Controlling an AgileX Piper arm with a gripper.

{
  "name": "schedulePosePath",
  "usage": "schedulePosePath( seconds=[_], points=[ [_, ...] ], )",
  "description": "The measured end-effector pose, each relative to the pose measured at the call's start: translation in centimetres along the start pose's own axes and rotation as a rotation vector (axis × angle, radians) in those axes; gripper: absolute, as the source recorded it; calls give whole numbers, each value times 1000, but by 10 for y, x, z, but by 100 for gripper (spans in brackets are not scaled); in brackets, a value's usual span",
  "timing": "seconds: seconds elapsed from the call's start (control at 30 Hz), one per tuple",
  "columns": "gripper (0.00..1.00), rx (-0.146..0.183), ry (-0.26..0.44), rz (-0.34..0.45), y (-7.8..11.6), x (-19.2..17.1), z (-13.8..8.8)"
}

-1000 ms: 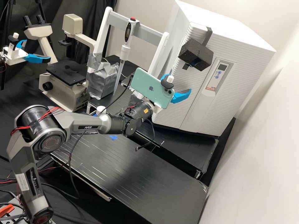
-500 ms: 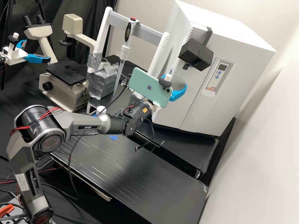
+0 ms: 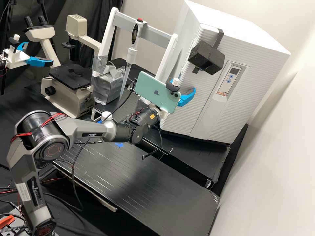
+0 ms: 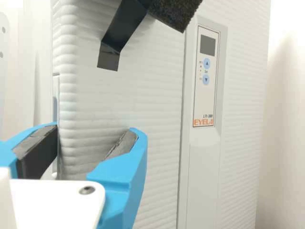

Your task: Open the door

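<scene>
In the high view the gripper (image 3: 183,86) is at the left front edge of the white incubator's ribbed door (image 3: 183,119), partly hidden behind a green phone (image 3: 157,92) on the wrist. Seen from the wrist, the gripper (image 4: 96,130) has one finger along the side of the door (image 4: 143,90) at its rounded edge, and the other bent against the front face. The edge lies between the two black pads, and the fingers are shut on it. The door stands closed against the body.
A black foam block (image 3: 206,57) is taped to the door above the gripper, beside the control panel (image 3: 230,78). Left of the incubator are a white rack (image 3: 108,36) with a pipette (image 3: 132,54) and a microscope (image 3: 70,91). A wall (image 3: 275,144) rises on the right.
The fingers have drawn together onto the door's edge, the near one now curved where it was straighter. The phone and wrist have shifted slightly left. The door has not visibly moved.
</scene>
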Motion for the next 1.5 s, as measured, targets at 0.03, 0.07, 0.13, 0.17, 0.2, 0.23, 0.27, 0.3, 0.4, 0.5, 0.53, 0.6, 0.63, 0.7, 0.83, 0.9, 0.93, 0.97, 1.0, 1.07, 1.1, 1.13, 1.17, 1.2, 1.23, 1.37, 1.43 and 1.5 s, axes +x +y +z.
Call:
schedulePosePath(
  seconds=[0.03,0.07,0.13,0.17,0.2,0.23,0.27,0.3,0.4,0.5,0.53,0.6,0.63,0.7,0.83,0.9,0.93,0.97,1.0,1.07,1.1,1.13,1.17,1.2,1.23,1.37,1.43,1.5],
  points=[
    [0,0,0,0,0,0,0],
    [0,4,0,0,0,0,0],
    [0,-4,5,-2,0,-1,2],
    [0,1,6,0,0,-3,3],
    [0,-1,11,0,0,-4,5],
    [0,7,15,11,2,-6,6],
    [0,19,16,18,3,-11,9],
    [0,23,17,24,5,-15,11],
    [0,45,22,51,10,-29,15],
    [0,65,18,77,14,-44,19],
    [0,71,16,91,15,-50,21],
    [0,87,6,119,17,-62,24],
    [0,94,-5,127,15,-69,27],
    [0,111,-10,152,16,-78,29],
    [0,144,-33,188,12,-90,36],
    [0,152,-30,205,12,-93,37],
    [0,155,-29,212,12,-94,38],
    [0,154,-28,213,11,-95,38],
    [0,144,-30,214,11,-95,38],
    [100,133,-29,213,11,-96,38],
    [100,126,-25,218,11,-97,39],
    [100,121,-25,220,10,-98,39],
    [100,118,-27,225,11,-100,41],
    [100,117,-28,229,11,-103,41],
    [100,115,-36,234,11,-106,42],
    [100,97,-57,281,15,-133,43],
    [100,92,-24,319,18,-149,36],
    [100,92,33,341,19,-163,25]
  ],
)
